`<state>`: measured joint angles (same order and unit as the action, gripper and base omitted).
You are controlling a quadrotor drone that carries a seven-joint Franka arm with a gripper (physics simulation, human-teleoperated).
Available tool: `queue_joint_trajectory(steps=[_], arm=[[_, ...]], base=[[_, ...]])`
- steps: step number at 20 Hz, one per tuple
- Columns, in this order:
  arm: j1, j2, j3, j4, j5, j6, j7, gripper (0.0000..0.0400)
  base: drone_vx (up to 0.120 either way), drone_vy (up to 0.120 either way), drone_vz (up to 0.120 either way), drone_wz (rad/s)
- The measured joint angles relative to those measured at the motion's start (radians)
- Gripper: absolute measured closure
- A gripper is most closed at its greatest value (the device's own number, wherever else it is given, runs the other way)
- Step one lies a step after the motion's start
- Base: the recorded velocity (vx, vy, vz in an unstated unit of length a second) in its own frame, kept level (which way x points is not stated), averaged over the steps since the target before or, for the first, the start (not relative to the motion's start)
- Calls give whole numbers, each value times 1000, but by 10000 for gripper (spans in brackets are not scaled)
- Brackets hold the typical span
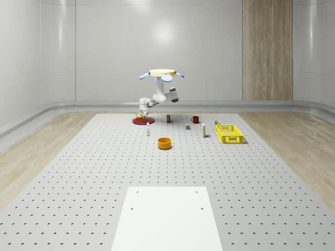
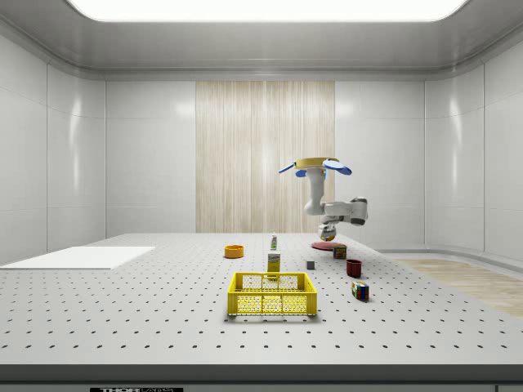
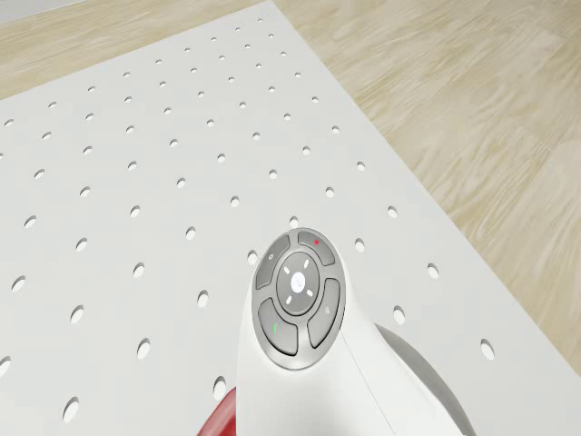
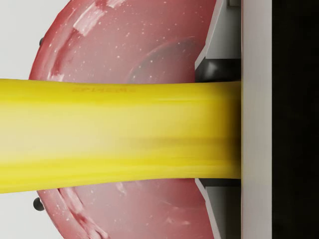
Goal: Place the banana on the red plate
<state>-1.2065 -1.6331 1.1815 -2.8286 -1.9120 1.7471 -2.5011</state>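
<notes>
You are at the placing step: the gripper (image 1: 142,111), clamped on the banana (image 4: 119,137), hangs over the red plate (image 4: 149,40) beneath the hovering drone (image 1: 162,73), so lower and release.

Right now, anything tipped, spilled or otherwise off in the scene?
Nothing stands out. The drone hovers beside the red plate, with the banana held in the gripper over the plate. The yellow crate, orange bowl and red mug sit upright on the table.
</notes>
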Motion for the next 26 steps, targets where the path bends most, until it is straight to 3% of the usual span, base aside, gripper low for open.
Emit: queue_joint_trajectory(steps=[4, 7, 11, 16, 26], arm=[[-17, 0, -44, 18, -40, 20, 5, 192], [-24, -1, -61, 26, -59, 29, -1, 91], [-17, -3, -40, 16, -44, 21, -8, 33], [4, -5, 18, -7, 7, -2, -17, 10], [20, -4, 64, -23, 48, -21, -24, 1]], base=[[0, 0, 0, 0], [0, 0, 0, 0], [0, 0, 0, 0], [0, 0, 0, 0], [0, 0, 0, 0]])
